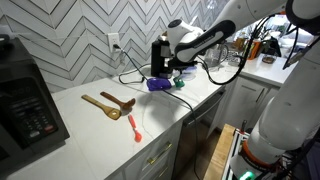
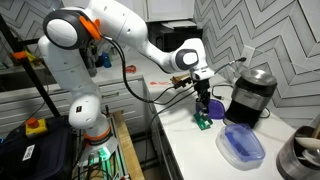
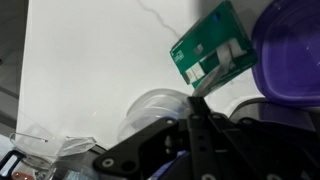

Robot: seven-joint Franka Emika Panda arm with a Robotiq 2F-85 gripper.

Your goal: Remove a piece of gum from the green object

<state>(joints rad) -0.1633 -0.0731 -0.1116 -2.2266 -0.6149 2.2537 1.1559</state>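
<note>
Gripper: I see the gripper (image 2: 203,109) pointing down, directly above the green object (image 2: 203,121). In the wrist view its tip (image 3: 197,100) reaches the lower edge of the green object (image 3: 210,48).
Fingers: in the wrist view the two dark fingers (image 3: 193,135) run together into one narrow point, and I see no gap between them. A pale strip is pinched there.
Green object: it hangs just above the white counter (image 1: 160,105), under the gripper (image 1: 174,77). In the wrist view it is tilted and shows pale strips on its face.
Purple container: it is just beside the green object (image 1: 178,84) in both exterior views (image 1: 156,84) (image 2: 243,146). In the wrist view its rim (image 3: 290,50) is almost touching the pack; I cannot say if they really touch.
Wooden spoons: two of them (image 1: 108,104) lie well apart from the green object, further along the same counter.
Small red object: it lies (image 1: 135,128) beside the spoons, near the counter edge.
Black appliance: it stands (image 2: 250,95) near the green object, behind the purple container.
Arm: the white arm (image 2: 125,35) reaches over the counter down to the green object.
</note>
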